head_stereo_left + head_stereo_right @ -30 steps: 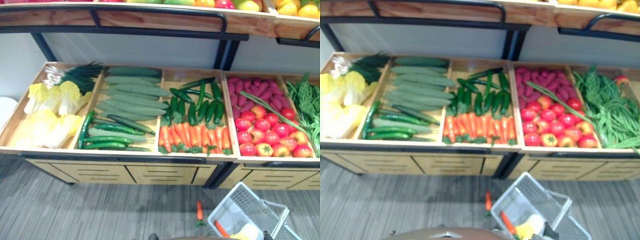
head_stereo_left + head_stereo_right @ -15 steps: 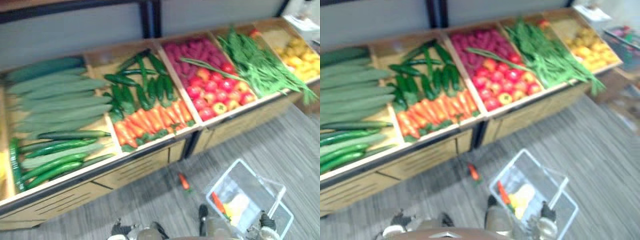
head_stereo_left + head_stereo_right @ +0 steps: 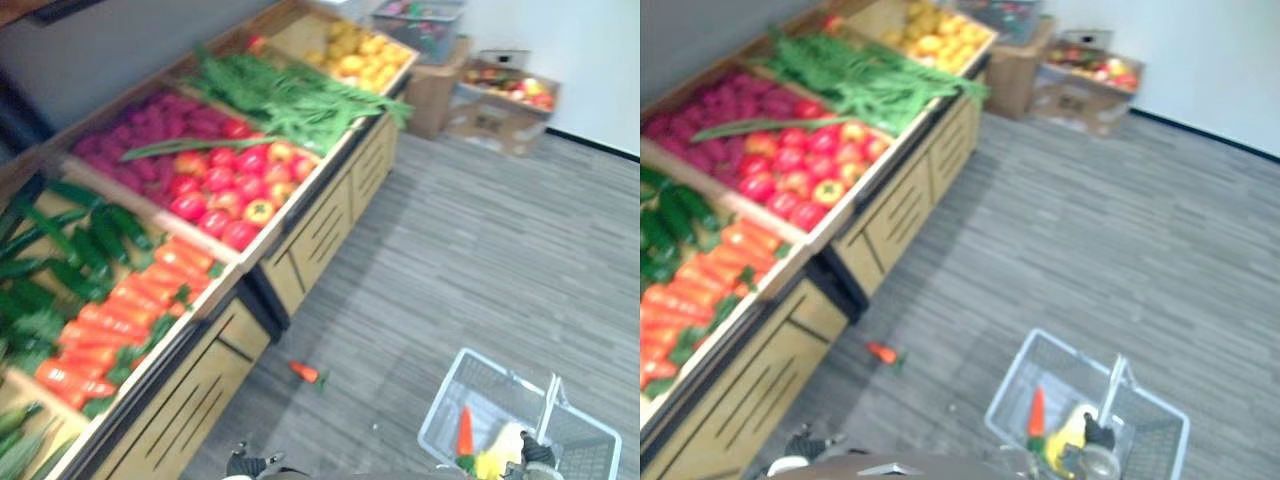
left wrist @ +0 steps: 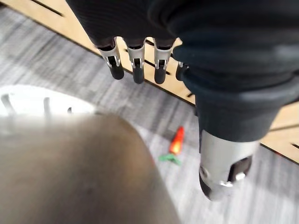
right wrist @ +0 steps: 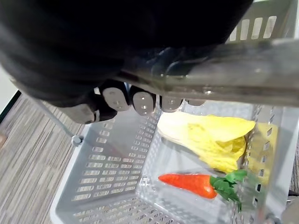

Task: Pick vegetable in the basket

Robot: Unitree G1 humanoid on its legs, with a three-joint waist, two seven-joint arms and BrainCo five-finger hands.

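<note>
Grey plastic basket hangs at 5 o'clock in the head views, its handle wrapped by the curled fingers of the right robot hand. Inside lie a carrot and a yellow cabbage, side by side. A second carrot lies on the floor at 6 o'clock, near the wooden produce stand. The left robot hand hangs with relaxed, empty fingers.

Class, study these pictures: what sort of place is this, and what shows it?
Probably a shop's produce section, perhaps a mock one: wooden display bins of carrots and tomatoes, and a shopping basket holding a carrot.
</note>
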